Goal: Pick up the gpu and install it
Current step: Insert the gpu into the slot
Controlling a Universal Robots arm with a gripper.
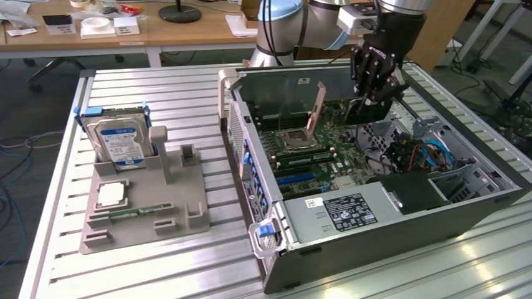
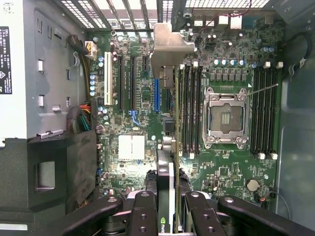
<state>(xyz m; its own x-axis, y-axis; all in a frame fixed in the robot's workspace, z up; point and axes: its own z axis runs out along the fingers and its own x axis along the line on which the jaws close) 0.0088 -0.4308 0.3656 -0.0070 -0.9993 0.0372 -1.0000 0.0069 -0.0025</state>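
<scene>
My gripper (image 1: 372, 98) hangs inside the open computer case (image 1: 390, 240), shut on the gpu (image 1: 365, 112). The card stands on edge above the motherboard (image 1: 320, 156). In the wrist view the gpu (image 2: 167, 162) runs edge-on away from my gripper (image 2: 170, 216), with its black cooler on one face. Its metal bracket (image 2: 170, 49) points toward the case's rear wall. The black fingers (image 2: 142, 216) press on both faces of the card. It hovers over the strip between the blue slot (image 2: 156, 96) and the memory slots (image 2: 189, 108). I cannot tell whether it touches the board.
The empty CPU socket (image 2: 225, 118) lies beside the memory slots. A power supply (image 1: 349, 212) and cables (image 1: 424, 156) fill the case's near end. On the exterior view's left, a grey fixture (image 1: 187, 199) holds a silver hard drive (image 1: 116, 140), a processor (image 1: 111, 194) and a memory stick (image 1: 133, 212).
</scene>
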